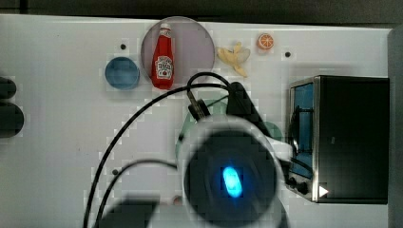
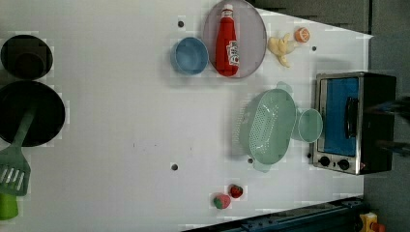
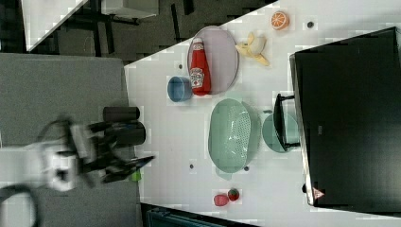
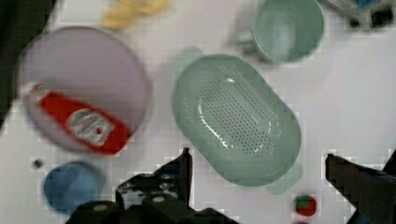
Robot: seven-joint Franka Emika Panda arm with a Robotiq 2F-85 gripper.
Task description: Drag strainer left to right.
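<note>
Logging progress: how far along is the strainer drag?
Done: in the left view, the strainer already sits beside the mug near the toaster oven. In hand: nothing; the open claw hangs above it. Left: cannot tell if more dragging remains.

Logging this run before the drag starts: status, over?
Gripper open, above the table, holding nothing. Strainer untouched, upright on the table. Teal mug sits against its rim on the toaster oven side.

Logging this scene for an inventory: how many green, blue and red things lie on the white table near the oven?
Green: 2, pale mint-green oval plastic strainer, round teal-green mug
Blue: 1, small round blue bowl
Red: 2, red ketchup bottle, small red strawberry
Total: 5
</note>
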